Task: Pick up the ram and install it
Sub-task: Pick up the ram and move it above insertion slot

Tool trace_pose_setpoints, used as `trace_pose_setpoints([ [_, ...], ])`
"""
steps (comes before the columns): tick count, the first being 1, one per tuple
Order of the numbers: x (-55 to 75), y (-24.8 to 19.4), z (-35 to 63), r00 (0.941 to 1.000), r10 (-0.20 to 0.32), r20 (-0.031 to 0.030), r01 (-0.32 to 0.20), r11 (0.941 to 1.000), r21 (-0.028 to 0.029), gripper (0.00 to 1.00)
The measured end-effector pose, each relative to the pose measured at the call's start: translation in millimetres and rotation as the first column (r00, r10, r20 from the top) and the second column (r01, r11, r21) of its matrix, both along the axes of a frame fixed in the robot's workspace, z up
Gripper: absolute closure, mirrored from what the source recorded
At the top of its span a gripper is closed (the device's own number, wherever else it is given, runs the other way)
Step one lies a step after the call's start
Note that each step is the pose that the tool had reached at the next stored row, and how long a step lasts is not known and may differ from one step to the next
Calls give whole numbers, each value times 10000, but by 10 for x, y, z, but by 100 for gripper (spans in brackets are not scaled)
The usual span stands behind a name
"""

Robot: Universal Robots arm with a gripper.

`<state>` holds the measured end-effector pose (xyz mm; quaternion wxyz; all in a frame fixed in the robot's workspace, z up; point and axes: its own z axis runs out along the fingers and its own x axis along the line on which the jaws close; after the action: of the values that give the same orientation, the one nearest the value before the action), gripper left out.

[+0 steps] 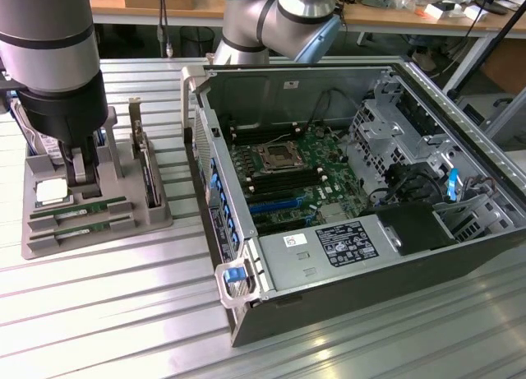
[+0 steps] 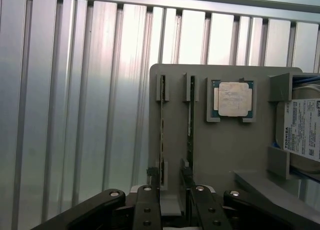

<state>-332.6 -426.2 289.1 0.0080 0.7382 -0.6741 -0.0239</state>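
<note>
I'm on the pick: my hand (image 2: 175, 204), open and empty at frame bottom, hovers over the ram (image 2: 162, 130), and gripping it calls for squaring up.

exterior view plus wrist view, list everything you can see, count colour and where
table: one, silver ribbed metal, under everything
parts tray: one, grey, on the table at the exterior view's left
ram sticks: two, green, on edge in tray slots
processor chip: one, silver on green, in a tray pocket
expansion card: one, dark with silver bracket, upright in the tray
hard drive: one, silver, white label, in the tray beside the chip
computer case: one, dark, open, beside the tray
motherboard: one, green, inside the case
power supply: one, silver, inside the case
robot arm: one, grey, above the tray
gripper: one, black, open, low over the ram sticks
</note>
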Motion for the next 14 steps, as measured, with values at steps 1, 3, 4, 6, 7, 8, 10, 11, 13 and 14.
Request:
trace_pose_setpoints([
  [1, 0, -3, -3, 10000, 2, 0, -2, 10000, 0, 70],
  [3, 0, -11, -13, 10000, 6, 0, -6, 10000, 0, 70],
  [4, 0, -14, -17, 10000, 7, -1, -7, 10000, 0, 70],
  [6, 0, -20, -25, 10000, 11, 0, -11, 10000, 0, 70],
  [7, 0, -22, -27, 10000, 12, -1, -12, 10000, -1, 70],
  [8, 0, -23, -29, 10000, 12, -1, -12, 10000, -1, 70],
  [10, 0, -30, -37, 10000, 15, 0, -15, 10000, 0, 70],
  [11, 0, -33, -41, 10000, 16, 0, -16, 10000, 0, 70],
  [13, 0, -38, -48, 10000, 18, 0, -18, 10000, 0, 70],
  [14, 0, -40, -50, 10000, 18, 0, -18, 10000, 0, 70],
])
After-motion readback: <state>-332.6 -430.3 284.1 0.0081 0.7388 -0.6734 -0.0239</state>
